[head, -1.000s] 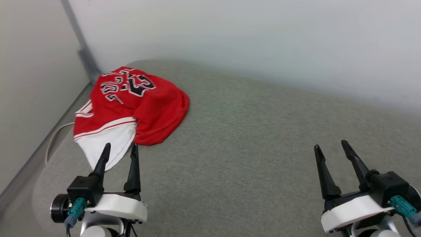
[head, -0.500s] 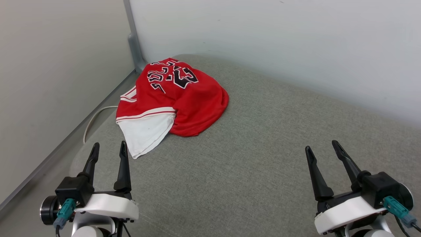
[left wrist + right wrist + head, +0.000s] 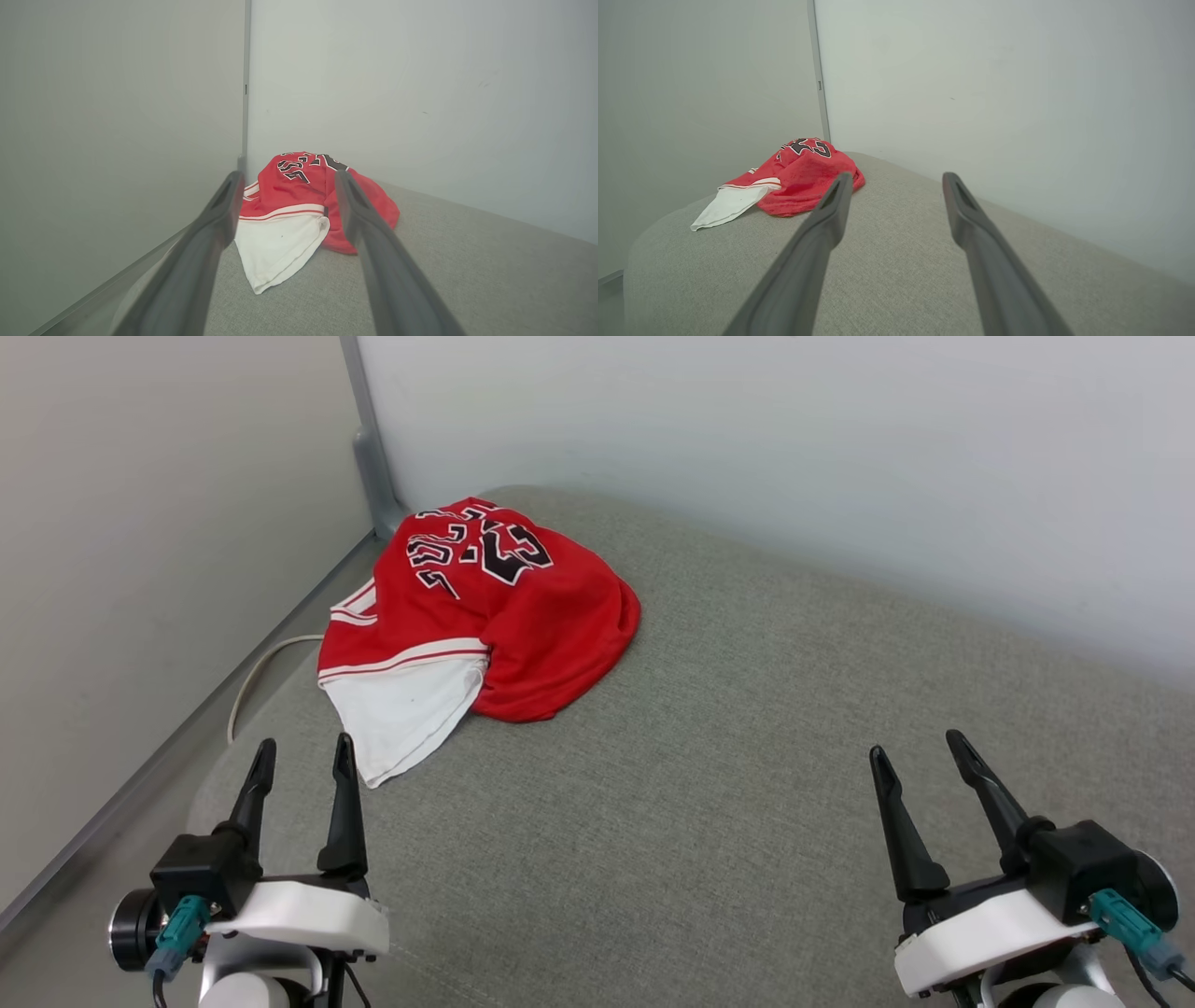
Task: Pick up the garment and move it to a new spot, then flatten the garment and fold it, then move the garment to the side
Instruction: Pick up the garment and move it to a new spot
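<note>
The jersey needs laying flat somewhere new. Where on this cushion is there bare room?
Bare: the cushion from the garment rightward, bordered by the back wall and, nearer, the left gripper and right gripper. Crowded: the far left corner, where the garment lies heaped.

One garment (image 3: 504, 616), one white cable (image 3: 254, 674), one grey cushion (image 3: 709, 784), and two tools: left tool (image 3: 305, 741), right tool (image 3: 915, 743).

Wide grey woven-fabric cushion (image 3: 709, 784) with a rounded far-left corner, stretching across the lower scene. Behind it, plain pale back wall (image 3: 794, 448). To the left, second pale wall (image 3: 140, 523), meeting the first at a slim grey corner post (image 3: 371, 467). Thin white cable (image 3: 254, 679) curving through the gap between cushion edge and left wall. Grey skirting strip (image 3: 93, 831) along that wall's base.
</note>
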Controlling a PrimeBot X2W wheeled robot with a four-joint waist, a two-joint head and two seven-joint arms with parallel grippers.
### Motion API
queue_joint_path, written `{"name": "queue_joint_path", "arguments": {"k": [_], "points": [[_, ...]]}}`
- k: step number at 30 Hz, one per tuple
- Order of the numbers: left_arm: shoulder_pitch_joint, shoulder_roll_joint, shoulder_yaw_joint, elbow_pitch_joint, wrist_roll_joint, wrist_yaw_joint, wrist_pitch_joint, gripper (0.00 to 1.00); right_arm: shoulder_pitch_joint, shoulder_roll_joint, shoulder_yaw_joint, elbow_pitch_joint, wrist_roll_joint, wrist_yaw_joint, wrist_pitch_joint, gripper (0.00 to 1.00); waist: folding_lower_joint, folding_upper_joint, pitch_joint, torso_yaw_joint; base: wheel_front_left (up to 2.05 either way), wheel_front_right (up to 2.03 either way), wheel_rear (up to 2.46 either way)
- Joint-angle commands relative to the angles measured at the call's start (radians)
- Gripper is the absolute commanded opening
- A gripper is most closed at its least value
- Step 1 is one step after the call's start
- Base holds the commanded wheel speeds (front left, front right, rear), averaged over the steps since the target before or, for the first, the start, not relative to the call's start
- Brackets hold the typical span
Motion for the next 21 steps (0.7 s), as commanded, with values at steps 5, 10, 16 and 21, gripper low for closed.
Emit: {"name": "queue_joint_path", "arguments": {"k": [5,10,16,21], "points": [[-0.069,-0.001,0.001,0.034,-0.024,-0.006,-0.003,1.00,-0.032,0.002,-0.001,-0.038,-0.040,-0.001,0.032,1.00,0.0000,0.0000,0.070,-0.035,0.00,0.00,0.00],[-0.205,0.004,-0.002,0.114,-0.125,-0.022,0.038,1.00,-0.073,-0.013,0.005,-0.076,-0.066,-0.001,0.069,1.00,0.0000,0.0000,0.163,-0.079,0.00,0.00,0.00],[-0.411,0.073,0.016,0.185,-0.190,-0.027,0.145,1.00,-0.142,-0.043,0.018,-0.112,-0.074,-0.001,0.092,1.00,0.0000,0.0000,0.293,-0.143,0.00,0.00,0.00],[-0.585,0.145,0.040,0.271,-0.251,-0.030,0.286,1.00,-0.204,-0.061,0.025,-0.127,-0.075,-0.001,0.094,1.00,0.0000,0.0000,0.404,-0.199,0.00,0.00,0.00]]}}
